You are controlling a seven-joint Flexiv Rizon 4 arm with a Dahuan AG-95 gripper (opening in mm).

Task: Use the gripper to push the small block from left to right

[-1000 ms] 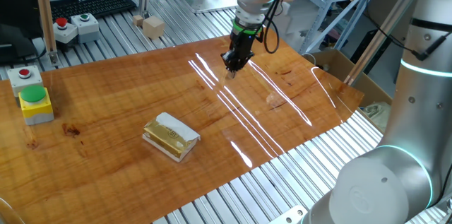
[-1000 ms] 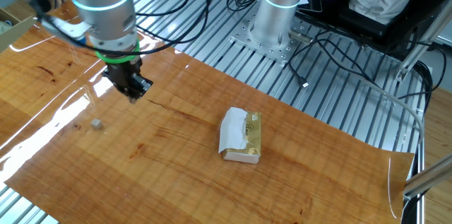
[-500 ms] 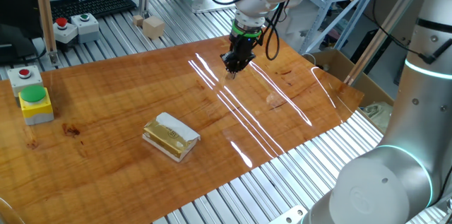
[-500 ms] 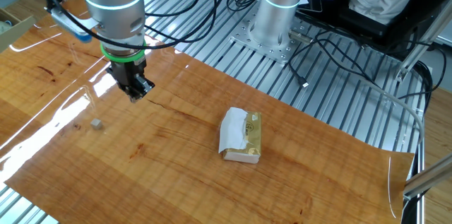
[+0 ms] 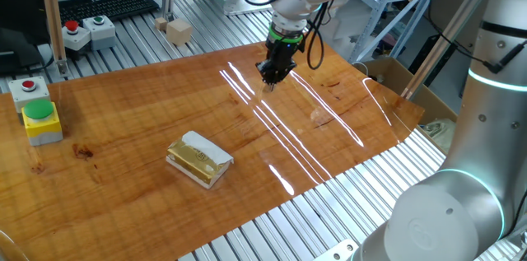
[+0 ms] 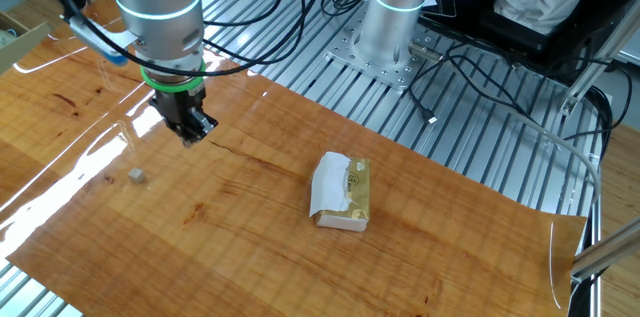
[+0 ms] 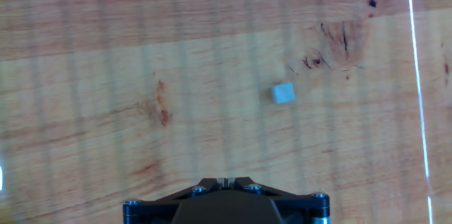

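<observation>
The small block (image 6: 135, 174) is a tiny pale grey cube lying on the wooden table (image 6: 240, 227). In the hand view it (image 7: 284, 94) lies ahead of the fingers and a little to the right. It is a faint speck amid glare in one fixed view (image 5: 317, 114). My black gripper (image 6: 190, 138) hangs just above the table with a green ring above it, apart from the block. Its fingertips (image 7: 224, 180) are pressed together with nothing between them. It also shows in one fixed view (image 5: 268, 81).
A yellow-and-white wrapped slab (image 5: 199, 159) lies mid-table, also in the other fixed view (image 6: 343, 191). Two wooden cubes (image 5: 175, 30) and button boxes (image 5: 41, 119) stand off the board at the far side. A cardboard box (image 5: 394, 73) sits beyond the right edge.
The arm's upper links have shifted slightly; the gripper tip has barely moved. The small block lies where it was.
</observation>
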